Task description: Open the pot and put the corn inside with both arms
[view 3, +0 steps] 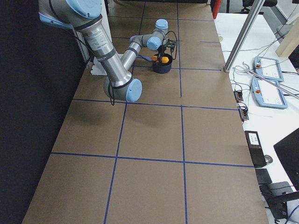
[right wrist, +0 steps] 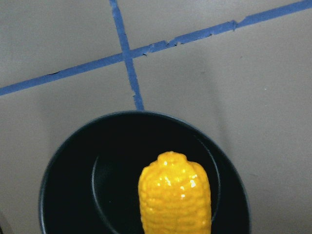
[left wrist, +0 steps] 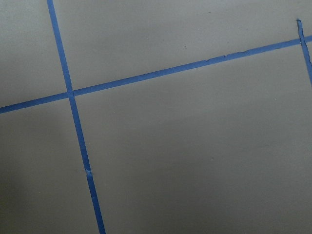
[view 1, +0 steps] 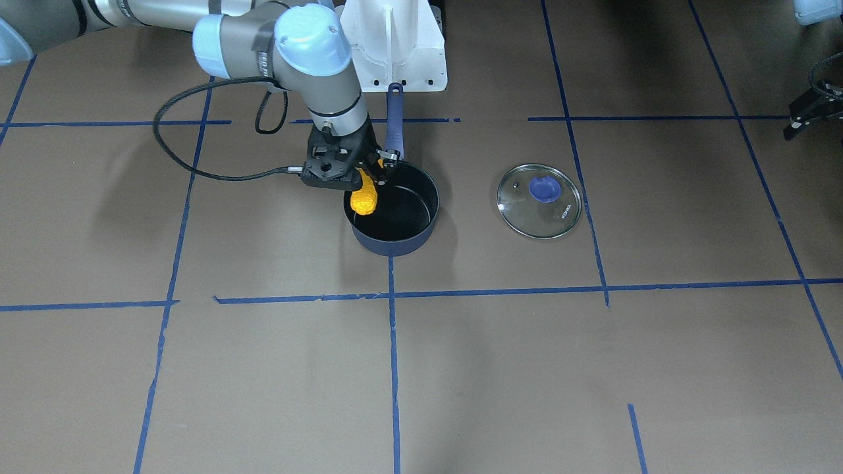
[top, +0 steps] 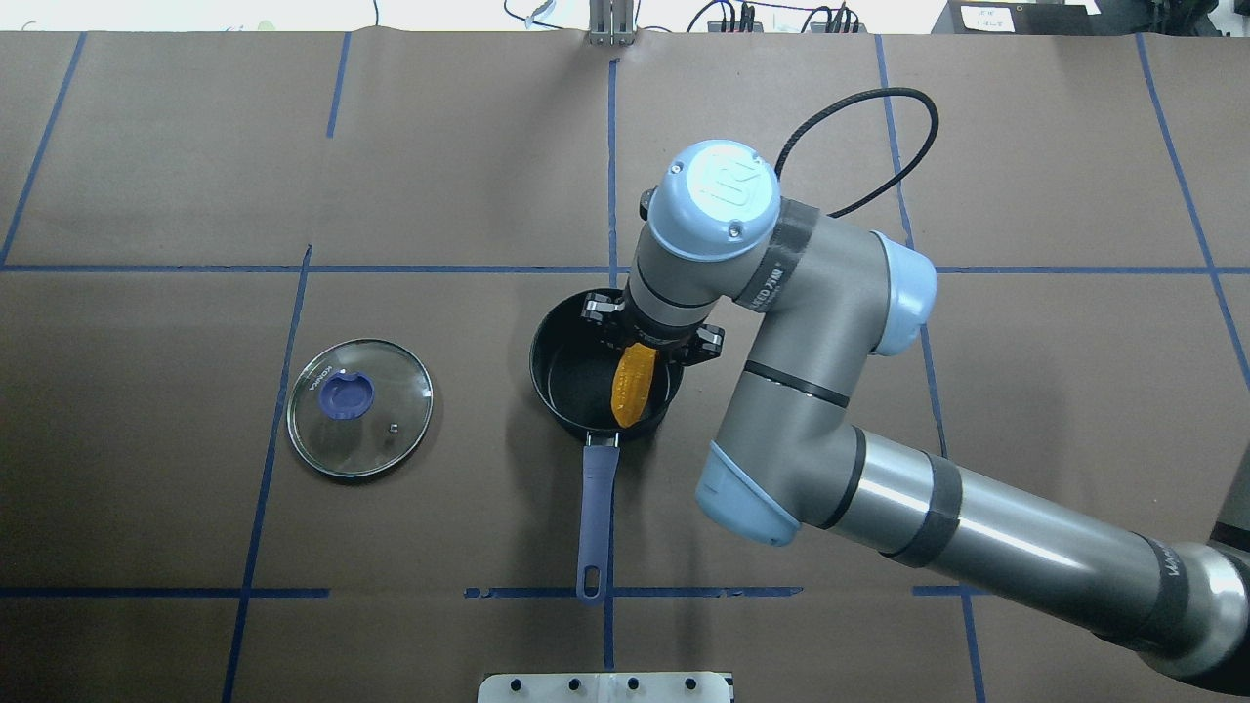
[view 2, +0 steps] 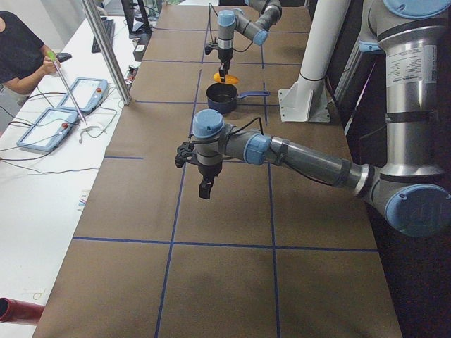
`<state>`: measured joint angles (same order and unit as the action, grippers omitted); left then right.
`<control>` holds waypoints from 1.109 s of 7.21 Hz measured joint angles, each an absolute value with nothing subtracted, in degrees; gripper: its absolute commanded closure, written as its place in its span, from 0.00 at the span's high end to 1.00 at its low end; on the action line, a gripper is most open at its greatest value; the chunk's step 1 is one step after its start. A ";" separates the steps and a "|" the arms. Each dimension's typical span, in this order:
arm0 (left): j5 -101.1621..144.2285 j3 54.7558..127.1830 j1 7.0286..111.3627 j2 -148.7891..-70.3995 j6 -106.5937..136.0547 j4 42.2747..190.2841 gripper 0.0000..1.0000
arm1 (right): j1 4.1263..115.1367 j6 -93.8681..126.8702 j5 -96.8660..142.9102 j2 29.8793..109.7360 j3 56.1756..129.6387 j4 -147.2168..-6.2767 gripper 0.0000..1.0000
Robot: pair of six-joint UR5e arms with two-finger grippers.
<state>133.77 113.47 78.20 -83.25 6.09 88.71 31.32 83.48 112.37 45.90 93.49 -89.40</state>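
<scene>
The dark navy pot (view 1: 402, 227) stands open near the table's middle, its purple-blue handle (view 1: 394, 115) pointing at the robot's base. Its glass lid (view 1: 539, 201) lies flat on the table beside it, knob up. My right gripper (view 1: 364, 179) is shut on the yellow-orange corn (view 1: 363, 199) and holds it nearly level, just above the pot's rim. The right wrist view shows the corn (right wrist: 175, 195) above the pot's black interior (right wrist: 97, 185). My left gripper (view 1: 805, 117) is at the view's right edge, far from the pot, and I cannot tell whether it is open.
The white base block (view 1: 395, 46) stands just behind the pot's handle. The right arm's black cable (view 1: 178, 151) loops beside the gripper. In the exterior left view a metal post (view 2: 106, 49) and teach pendants (view 2: 60, 116) are on a side table.
</scene>
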 measured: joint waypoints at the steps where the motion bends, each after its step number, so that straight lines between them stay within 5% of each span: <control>1: 133.75 113.43 78.22 -83.24 6.12 88.69 1.00 | 31.18 83.53 112.32 44.34 91.64 -89.26 0.00; 2: 133.71 113.37 78.22 -83.23 6.16 88.68 1.00 | 31.15 83.52 112.27 43.19 90.18 -89.17 0.00; 3: 133.69 113.35 78.25 -83.20 6.25 88.68 1.00 | 31.12 83.44 112.25 42.63 89.48 -89.14 0.27; 4: 133.69 113.35 78.28 -83.17 6.34 88.68 1.00 | 31.12 83.24 112.24 42.42 89.19 -89.11 0.99; 8: 133.71 113.09 78.23 -83.08 6.36 88.68 1.00 | 34.89 80.73 115.44 45.09 90.96 -89.19 1.00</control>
<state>133.71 113.09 78.23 -83.08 6.36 88.68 34.89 80.73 115.44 45.09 90.96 -89.19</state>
